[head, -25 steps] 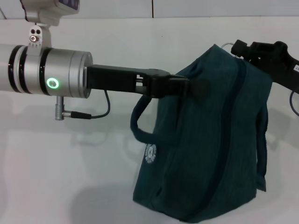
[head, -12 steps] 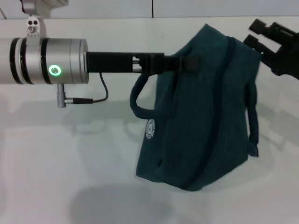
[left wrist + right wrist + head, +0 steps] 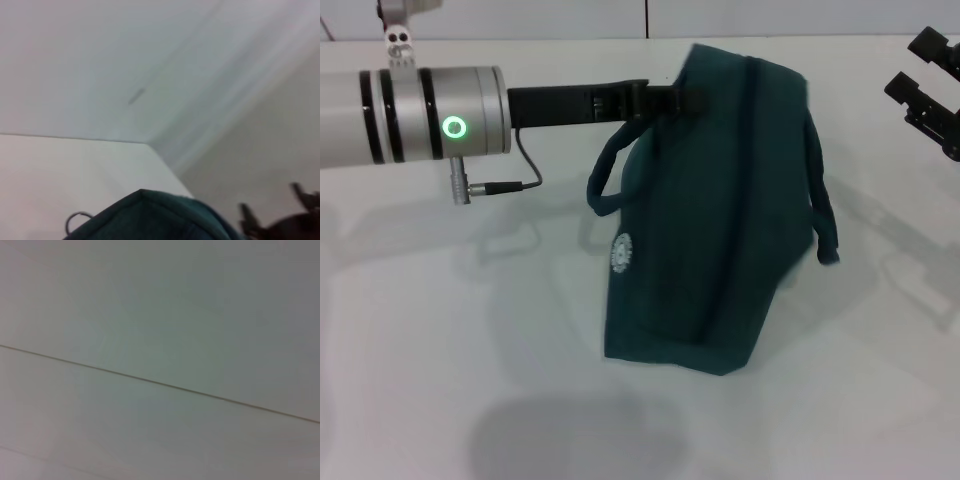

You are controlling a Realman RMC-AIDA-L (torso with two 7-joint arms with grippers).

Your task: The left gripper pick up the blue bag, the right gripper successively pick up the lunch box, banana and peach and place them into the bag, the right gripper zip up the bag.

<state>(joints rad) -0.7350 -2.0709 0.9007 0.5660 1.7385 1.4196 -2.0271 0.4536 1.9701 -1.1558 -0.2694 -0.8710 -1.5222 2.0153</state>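
Observation:
The blue bag (image 3: pixel 710 230) hangs tilted in the middle of the head view, a dark zipper line running down its face and a small white logo (image 3: pixel 620 253) near its left edge. My left gripper (image 3: pixel 678 97) reaches in from the left and is shut on the bag's upper edge. One loop handle (image 3: pixel 605 180) droops below it. My right gripper (image 3: pixel 920 65) stands open at the far right, apart from the bag. In the left wrist view the bag's top (image 3: pixel 150 215) and a metal ring (image 3: pixel 75 220) show. The lunch box, banana and peach are out of view.
A white table (image 3: pixel 440 330) lies under the bag, with the bag's shadow (image 3: pixel 570 435) on it near the front. A pale wall (image 3: pixel 770 15) runs behind the table's far edge. The right wrist view holds only a plain pale surface (image 3: pixel 160 315).
The right gripper has come off the bag's top right corner and drawn away to the right. The left gripper has carried the bag a little left and farther back.

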